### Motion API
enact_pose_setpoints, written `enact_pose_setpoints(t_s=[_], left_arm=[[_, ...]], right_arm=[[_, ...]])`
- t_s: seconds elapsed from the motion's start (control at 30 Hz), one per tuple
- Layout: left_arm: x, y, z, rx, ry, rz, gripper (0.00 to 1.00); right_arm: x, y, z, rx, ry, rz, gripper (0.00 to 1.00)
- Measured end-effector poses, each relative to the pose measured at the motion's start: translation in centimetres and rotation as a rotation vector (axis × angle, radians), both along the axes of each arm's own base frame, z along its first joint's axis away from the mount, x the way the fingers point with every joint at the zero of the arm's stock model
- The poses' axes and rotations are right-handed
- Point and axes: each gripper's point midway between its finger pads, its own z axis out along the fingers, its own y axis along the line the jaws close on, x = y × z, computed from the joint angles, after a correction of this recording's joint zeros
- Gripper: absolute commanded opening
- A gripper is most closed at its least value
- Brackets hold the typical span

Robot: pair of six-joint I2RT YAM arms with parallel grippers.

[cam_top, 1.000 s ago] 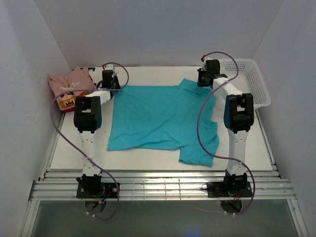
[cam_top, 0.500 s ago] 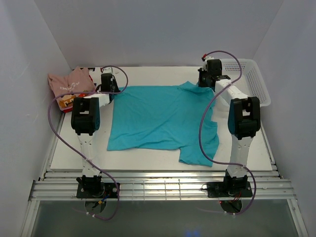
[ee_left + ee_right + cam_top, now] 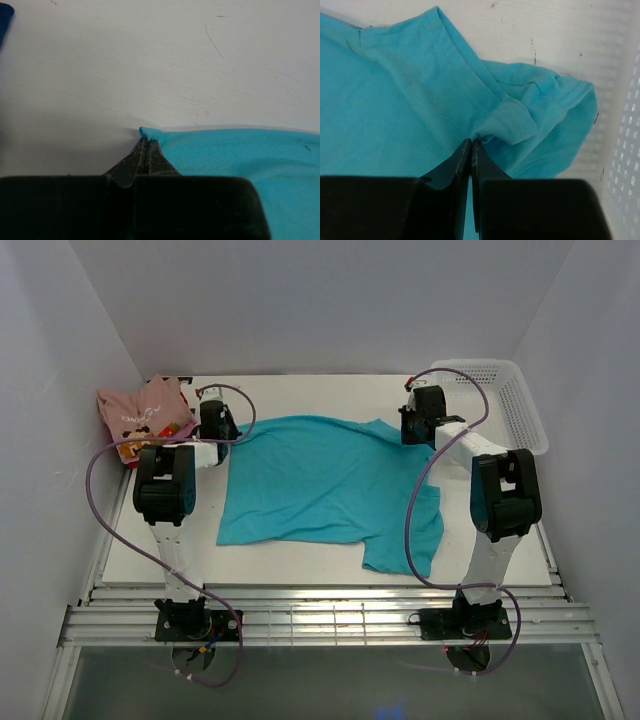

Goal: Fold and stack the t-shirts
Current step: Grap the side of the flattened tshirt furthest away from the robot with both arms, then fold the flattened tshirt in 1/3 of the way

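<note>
Left gripper: its jaws are pressing together with no gap showing, and the tips are pinching the far left corner of the teal t-shirt, where the cloth is bunching into a small peak just above the table.
Right gripper: its jaws are likewise closing tight. They are gripping a fold of the same shirt beside the stitched hem of the far right sleeve, with a sliver of teal showing between the fingers.
Teal t-shirt: it is lying spread across the middle of the table between the two arms. Its far edge is curving up slightly between the two pinched points. The near right sleeve is hanging toward the table's front edge.
Far right sleeve: it is crumpling into a loose fold just beside the basket. Whether it is touching the mesh wall cannot be told.
Pink shirt: it is sitting folded in the far left corner, well apart from the teal one, on top of a red layer.
Arms: both are reaching toward the far side of the table, wrists pointing down at the cloth.
</note>
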Motion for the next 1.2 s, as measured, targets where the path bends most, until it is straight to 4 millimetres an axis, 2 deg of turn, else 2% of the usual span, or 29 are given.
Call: enact_pose_setpoints(t_s=[0.2, 0.47, 0.6, 0.8, 1.07, 1.2], left_arm=[[-1.6, -0.2, 0.6, -0.012, -0.037, 0.001, 0.0], [-2.9, -1.5, 4.0, -0.014, -0.159, -0.027, 0.0], [-4.2, -2.1, 4.9, -0.019, -0.205, -0.042, 0.0], [-6.0, -2.3, 4.6, -0.029, -0.211, -0.047, 0.0], [-8.8, -2.1, 1.6, -0.042, -0.142, -0.038, 0.0], [-9.0, -2.0, 1.8, -0.042, -0.145, -0.036, 0.0]], right_arm=[[-2.1, -0.8, -0.4, -0.017, 0.019, -0.014, 0.08], [-3.4, -1.2, 0.7, -0.021, -0.002, -0.023, 0.08], [-3.9, -1.3, 1.1, -0.027, -0.007, -0.027, 0.08], [-4.7, -1.4, 1.2, -0.034, -0.007, -0.029, 0.08], [-5.9, -2.0, 1.8, -0.048, -0.011, -0.043, 0.08], [-6.5, -2.4, 2.1, -0.057, -0.01, -0.053, 0.08]])
